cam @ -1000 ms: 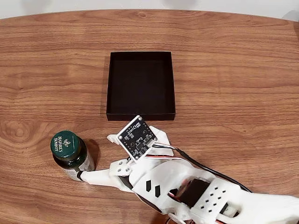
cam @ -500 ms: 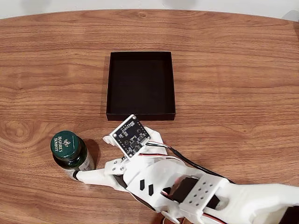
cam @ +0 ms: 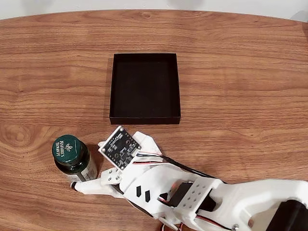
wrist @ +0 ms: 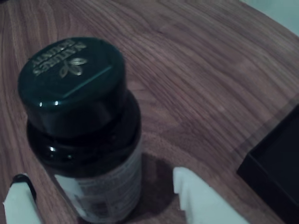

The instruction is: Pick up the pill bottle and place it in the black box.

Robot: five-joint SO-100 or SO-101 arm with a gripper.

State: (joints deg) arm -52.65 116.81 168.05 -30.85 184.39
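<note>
On the counter, we saw our gripper open around the pill bottle.
The bottle stood upright between both fingers, well apart from the black box.

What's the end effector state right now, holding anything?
End effector: open, fingers either side of the pill bottle, which stands on the table; not gripped yet.

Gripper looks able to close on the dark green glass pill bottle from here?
Probably yes. In the wrist view the white fingers sit either side of the dark green glass pill bottle, jaws open, nothing gripped yet. The gripper is right beside it.
</note>
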